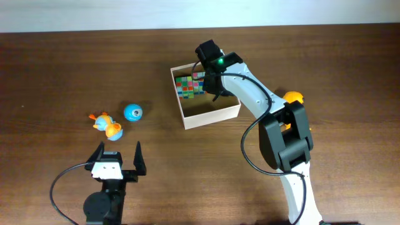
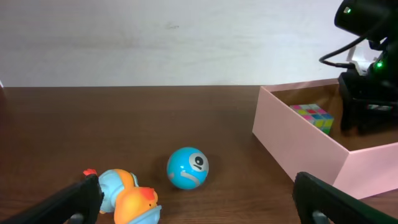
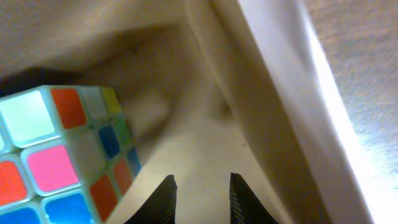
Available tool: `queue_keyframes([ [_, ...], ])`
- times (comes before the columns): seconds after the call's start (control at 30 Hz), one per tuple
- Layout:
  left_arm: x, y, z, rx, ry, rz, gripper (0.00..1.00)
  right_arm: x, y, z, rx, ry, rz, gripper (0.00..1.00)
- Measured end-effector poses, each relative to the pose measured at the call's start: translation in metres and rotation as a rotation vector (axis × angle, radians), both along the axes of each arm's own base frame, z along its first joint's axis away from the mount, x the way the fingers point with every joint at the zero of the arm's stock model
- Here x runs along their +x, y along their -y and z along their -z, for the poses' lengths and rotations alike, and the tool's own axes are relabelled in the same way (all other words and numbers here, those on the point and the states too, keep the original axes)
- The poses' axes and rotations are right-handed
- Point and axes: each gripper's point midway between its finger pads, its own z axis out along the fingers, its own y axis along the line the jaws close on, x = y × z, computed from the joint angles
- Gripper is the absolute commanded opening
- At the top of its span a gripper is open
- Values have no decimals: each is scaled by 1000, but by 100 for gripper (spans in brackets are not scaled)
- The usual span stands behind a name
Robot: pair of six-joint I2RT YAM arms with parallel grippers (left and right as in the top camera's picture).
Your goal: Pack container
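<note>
The container [image 1: 212, 114] is a cream-walled box at the table's middle back, with two multicoloured puzzle cubes [image 1: 189, 85] in its far left corner. My right gripper [image 1: 214, 92] reaches down inside the box, just right of the cubes. In the right wrist view one cube [image 3: 62, 155] lies to the left of the right gripper [image 3: 200, 183], whose jaws stand slightly apart over the bare floor with nothing between them; the container wall [image 3: 261, 93] rises on the right. My left gripper [image 1: 119, 150] stands wide open near the front edge. Beyond it lie a blue ball [image 2: 187, 167] and an orange-and-blue duck toy [image 2: 127, 198].
The ball [image 1: 132, 112] and the duck [image 1: 107, 125] lie on the wood left of the container. An orange toy [image 1: 294, 97] peeks out behind the right arm, right of the box. A white wall bounds the table's far edge.
</note>
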Motion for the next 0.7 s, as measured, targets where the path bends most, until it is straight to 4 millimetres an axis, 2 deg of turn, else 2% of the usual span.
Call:
queue_keyframes([
  [0.3, 0, 0, 0, 0, 0, 0, 99, -10, -10, 3, 113, -49, 158, 21],
  [0.7, 0, 0, 0, 0, 0, 0, 99, -29, -5, 8, 125, -123, 294, 19],
])
